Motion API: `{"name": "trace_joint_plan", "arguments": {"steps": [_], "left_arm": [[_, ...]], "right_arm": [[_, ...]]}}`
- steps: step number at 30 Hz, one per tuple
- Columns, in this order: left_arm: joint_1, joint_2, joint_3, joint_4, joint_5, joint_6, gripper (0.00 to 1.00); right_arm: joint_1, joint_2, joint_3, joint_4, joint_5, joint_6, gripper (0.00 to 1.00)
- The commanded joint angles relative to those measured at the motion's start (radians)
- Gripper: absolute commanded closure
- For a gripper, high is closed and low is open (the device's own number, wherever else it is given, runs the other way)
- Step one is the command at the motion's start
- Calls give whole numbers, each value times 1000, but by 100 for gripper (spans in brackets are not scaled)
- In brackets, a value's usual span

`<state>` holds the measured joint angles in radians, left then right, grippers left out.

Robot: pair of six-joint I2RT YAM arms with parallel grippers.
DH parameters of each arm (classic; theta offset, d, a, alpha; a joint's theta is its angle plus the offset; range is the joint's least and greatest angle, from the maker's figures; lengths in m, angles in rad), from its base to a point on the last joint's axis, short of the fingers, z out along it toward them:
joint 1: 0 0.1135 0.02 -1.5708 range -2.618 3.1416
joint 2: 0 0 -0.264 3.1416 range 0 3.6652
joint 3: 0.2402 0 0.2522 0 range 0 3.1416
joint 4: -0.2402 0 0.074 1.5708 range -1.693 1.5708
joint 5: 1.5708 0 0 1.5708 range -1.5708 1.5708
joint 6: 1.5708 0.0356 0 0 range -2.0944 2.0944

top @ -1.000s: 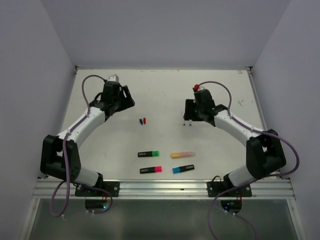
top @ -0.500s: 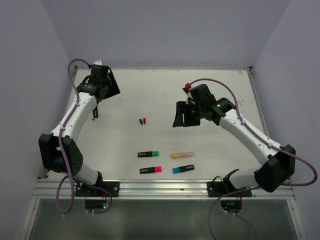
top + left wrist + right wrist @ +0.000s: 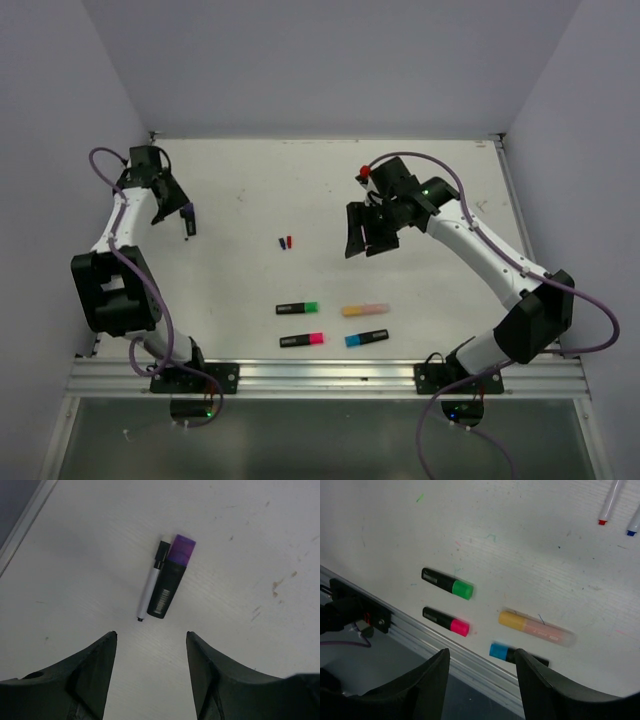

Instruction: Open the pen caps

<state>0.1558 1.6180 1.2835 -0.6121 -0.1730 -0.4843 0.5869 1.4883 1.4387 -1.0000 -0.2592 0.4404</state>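
Four highlighters lie near the front edge, caps on: green cap (image 3: 311,307) (image 3: 463,589), pink cap (image 3: 316,338) (image 3: 460,626), orange cap (image 3: 511,619) on the peach pen (image 3: 366,309), and blue cap (image 3: 352,340) (image 3: 498,651). A purple-capped black highlighter (image 3: 172,575) lies beside a thin white pen (image 3: 149,587) with a black cap (image 3: 161,555). Tiny red and blue caps (image 3: 285,241) lie loose mid-table. My left gripper (image 3: 178,205) (image 3: 151,637) is open just short of the purple highlighter. My right gripper (image 3: 362,238) (image 3: 481,652) is open and empty, above the table.
Two thin white pens, one with a red end (image 3: 609,502) and one with a blue end (image 3: 634,522), lie at the top right of the right wrist view. The table's metal front rail (image 3: 330,375) runs just below the highlighters. Grey walls enclose the table.
My left arm has swung out to the far left back corner, over the purple highlighter. My right gripper has shifted left and turned toward the front highlighters.
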Motion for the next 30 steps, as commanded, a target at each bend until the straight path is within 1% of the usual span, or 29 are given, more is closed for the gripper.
{"name": "trace_joint_plan", "arguments": {"steps": [1,6,8,11,12,16,30], "left_arm": [[48,20,-7,75,44,67,38],[59,77,-16,110,20,104,39],[70,117,-7,112,24,113,42],[83,149,-6,114,27,112,50],[87,151,-10,126,29,113,51],[108,160,-19,147,43,116,52],[113,270,0,195,66,113,53]], "right_arm": [[-4,16,52,-48,-48,-37,41],[-7,32,45,-40,-54,-60,41],[-9,38,32,-38,-61,-63,41],[-12,38,26,-37,-58,-71,42],[-12,38,26,-38,-57,-72,42],[-16,46,28,-40,-60,-78,42],[-19,89,28,-38,-68,-88,42]]}}
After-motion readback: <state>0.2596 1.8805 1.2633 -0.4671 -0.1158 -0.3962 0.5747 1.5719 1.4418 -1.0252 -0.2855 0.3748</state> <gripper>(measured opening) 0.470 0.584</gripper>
